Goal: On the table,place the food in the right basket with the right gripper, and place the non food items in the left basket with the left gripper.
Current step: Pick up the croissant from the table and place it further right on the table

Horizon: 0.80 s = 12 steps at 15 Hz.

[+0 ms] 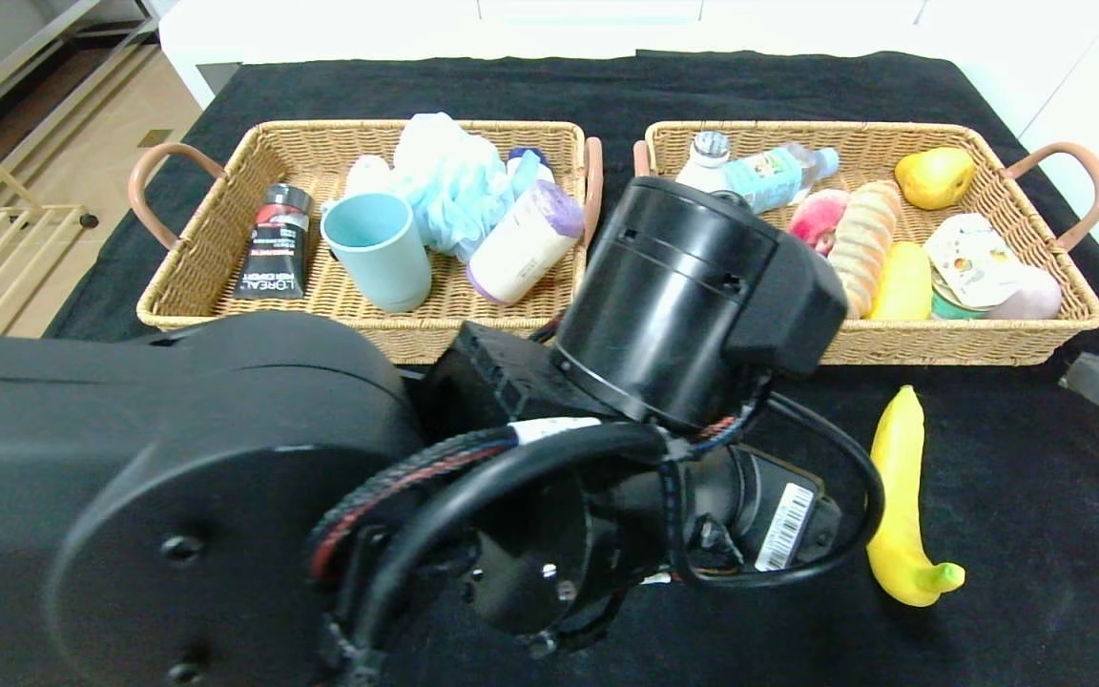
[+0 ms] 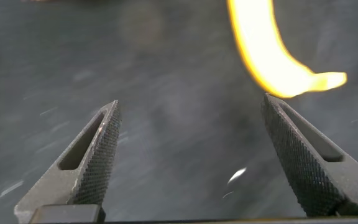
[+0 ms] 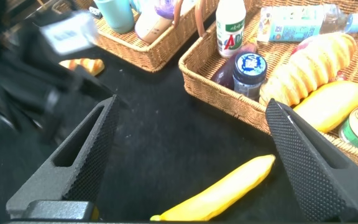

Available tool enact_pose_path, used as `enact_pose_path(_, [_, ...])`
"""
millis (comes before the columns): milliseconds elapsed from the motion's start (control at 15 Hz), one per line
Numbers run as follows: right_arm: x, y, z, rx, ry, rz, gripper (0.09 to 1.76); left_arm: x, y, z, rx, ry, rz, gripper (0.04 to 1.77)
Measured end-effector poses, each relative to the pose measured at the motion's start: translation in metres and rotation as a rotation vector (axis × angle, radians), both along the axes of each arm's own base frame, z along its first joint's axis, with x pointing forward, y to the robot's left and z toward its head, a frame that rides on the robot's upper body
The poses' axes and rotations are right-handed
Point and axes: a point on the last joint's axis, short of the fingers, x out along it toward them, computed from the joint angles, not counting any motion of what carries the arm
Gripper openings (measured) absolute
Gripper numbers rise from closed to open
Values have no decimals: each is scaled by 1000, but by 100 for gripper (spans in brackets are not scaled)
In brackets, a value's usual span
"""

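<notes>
Banana on the tabletop beside spread, empty left gripper; right gripper spread above it, probably to lift it into right basket.

Two wicker baskets stood on the table: a left basket and a right basket. One banana lay loose on the cloth, just beyond the left gripper. One teal cup and one black tube showed in the left basket.
</notes>
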Motion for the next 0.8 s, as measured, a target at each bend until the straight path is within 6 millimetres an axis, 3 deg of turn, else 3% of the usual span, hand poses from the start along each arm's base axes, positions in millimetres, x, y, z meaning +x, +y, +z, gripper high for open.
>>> enact_pose_path(800, [8, 3, -6, -11, 35, 4, 171, 5, 121, 12, 210, 72, 284, 170])
